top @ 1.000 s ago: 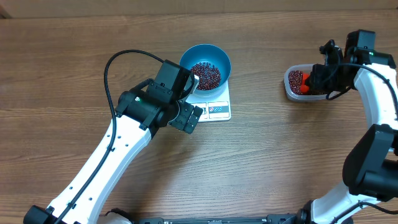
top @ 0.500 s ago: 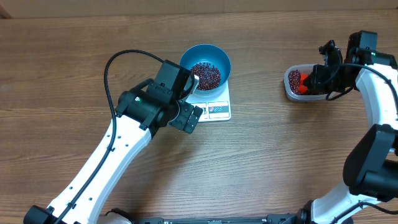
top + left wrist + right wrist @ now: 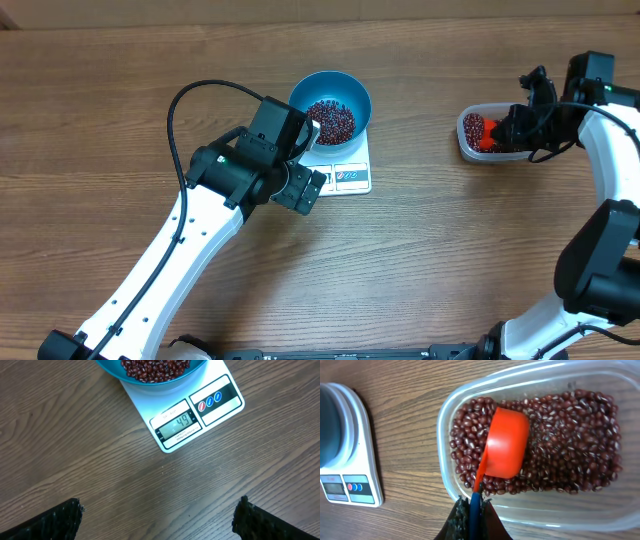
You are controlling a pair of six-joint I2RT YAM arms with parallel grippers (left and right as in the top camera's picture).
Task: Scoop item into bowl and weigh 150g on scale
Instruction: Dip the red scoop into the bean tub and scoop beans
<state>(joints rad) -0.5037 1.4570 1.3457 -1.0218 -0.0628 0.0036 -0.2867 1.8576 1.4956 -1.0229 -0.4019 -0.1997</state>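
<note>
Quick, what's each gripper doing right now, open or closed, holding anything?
Left gripper: open, empty.
Right gripper: shut on the orange scoop by its handle.

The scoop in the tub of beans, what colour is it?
The scoop is bright orange-red, clearest in the right wrist view.

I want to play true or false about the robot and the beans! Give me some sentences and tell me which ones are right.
1. The blue bowl sits on the scale. True.
2. The bowl is empty. False: it holds beans.
3. The right gripper holds an orange scoop. True.
4. The scoop is above the bowl. False: it is in the clear tub, on the beans there.
5. The left gripper holds something. False: it is open and empty, above the table.
</note>
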